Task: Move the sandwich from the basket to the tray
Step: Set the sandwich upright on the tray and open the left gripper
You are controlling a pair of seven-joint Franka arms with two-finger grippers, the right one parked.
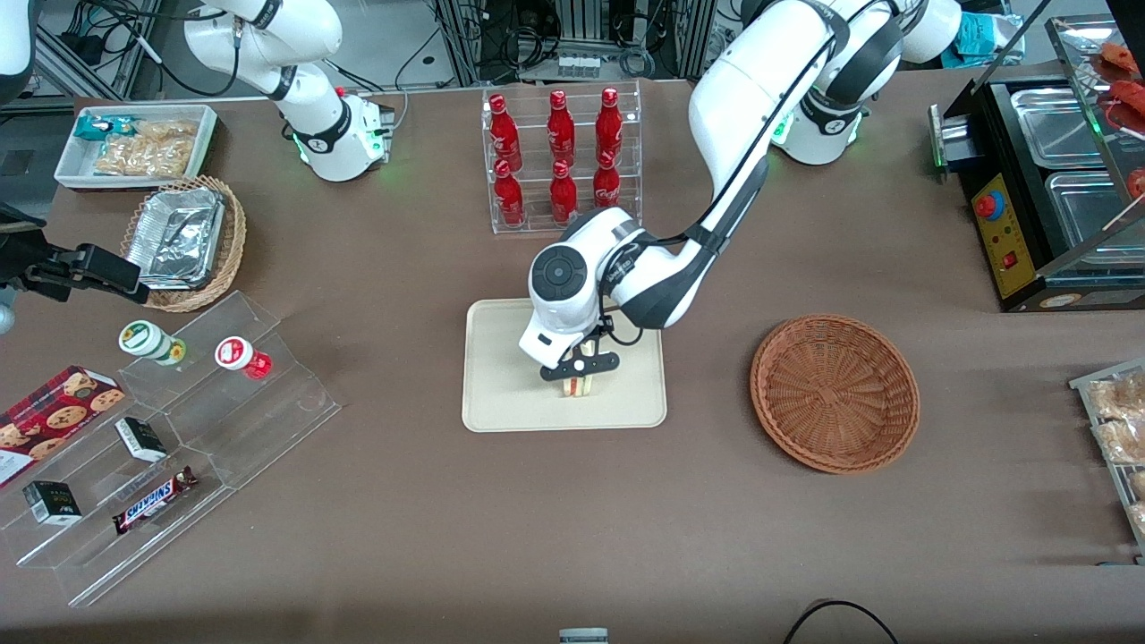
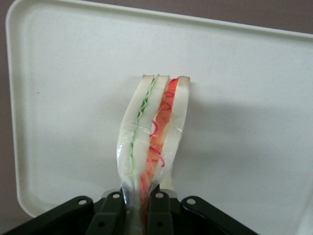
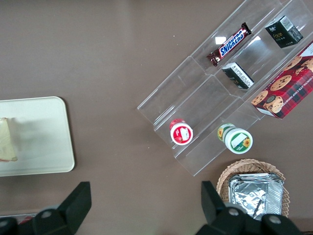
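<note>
The end effector point(image 1: 580, 368) of the left arm hangs low over the tray point(image 1: 501, 394), and its two fingers are pressed together on the sandwich point(image 1: 579, 386), one on each bread face. The sandwich stands on its edge with the cut side showing, over the middle of the tray and a little toward the near rim; I cannot tell if its lower edge already touches the tray. In the wrist view the sandwich point(image 2: 151, 142) bends into a light curve between the fingers point(image 2: 112, 210), so I judge it is very light, soft and easy to crush, and its clear wrapping probably makes it a bit slippery. The flat bread faces near one end look like the good place to hold it, with gentle force only, because a hard squeeze could push out the red and green filling. The basket point(image 1: 835, 392) lies on the desk point(image 1: 626, 537) beside the tray, toward the working arm's end, with nothing visible in it. The tray floor is flat and smooth with a low rim, and there is much free room around the sandwich, so it may tip over onto one face when released, which seems harmless. The brown desk around the tray is bare nearby.
</note>
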